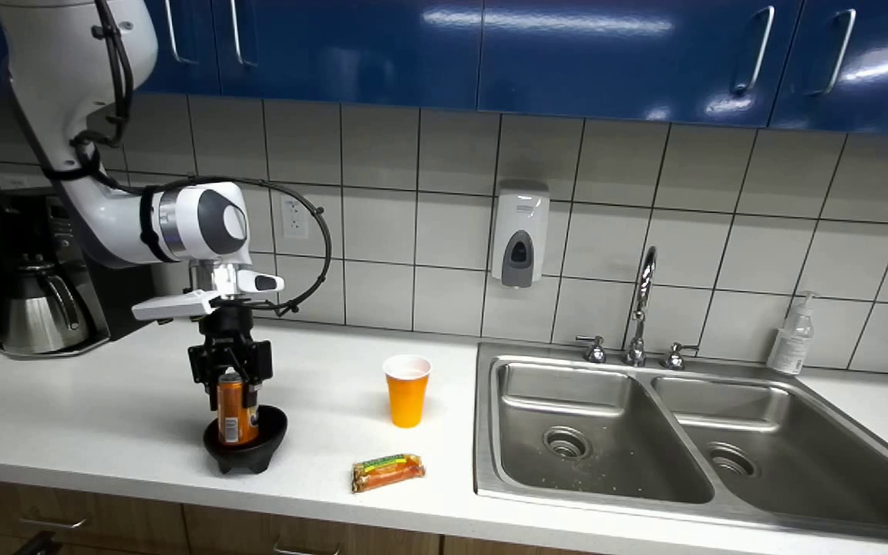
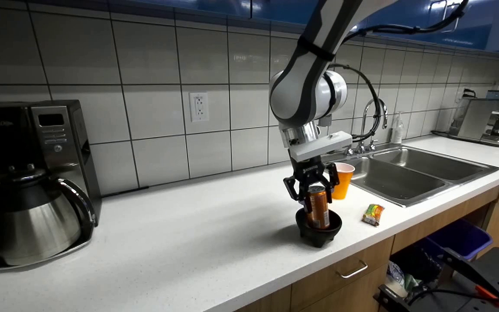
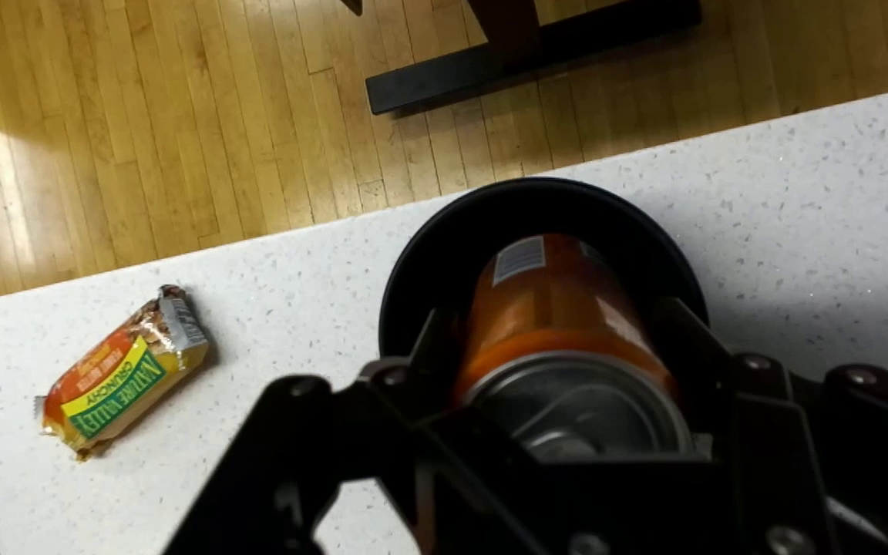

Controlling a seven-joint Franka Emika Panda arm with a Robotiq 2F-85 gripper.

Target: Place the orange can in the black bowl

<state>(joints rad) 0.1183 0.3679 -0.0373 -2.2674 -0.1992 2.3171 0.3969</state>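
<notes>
Orange, green and yellow snack-bar wrapper (image 3: 124, 374), apart from the jaws, reads "NATURE VALLEY CRUNCHY". White arm (image 1: 116, 220) bent, jaws downward, pinching barcoded slim orange metal can (image 1: 230, 412) inside round black bowl (image 1: 268, 441) below.

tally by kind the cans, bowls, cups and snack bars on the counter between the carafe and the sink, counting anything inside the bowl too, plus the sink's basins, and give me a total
Orange can, inside the bowl: 1
Black bowl: 1
Orange cup: 1
Snack bar: 1
Sink basins: 2
Total: 6
</notes>
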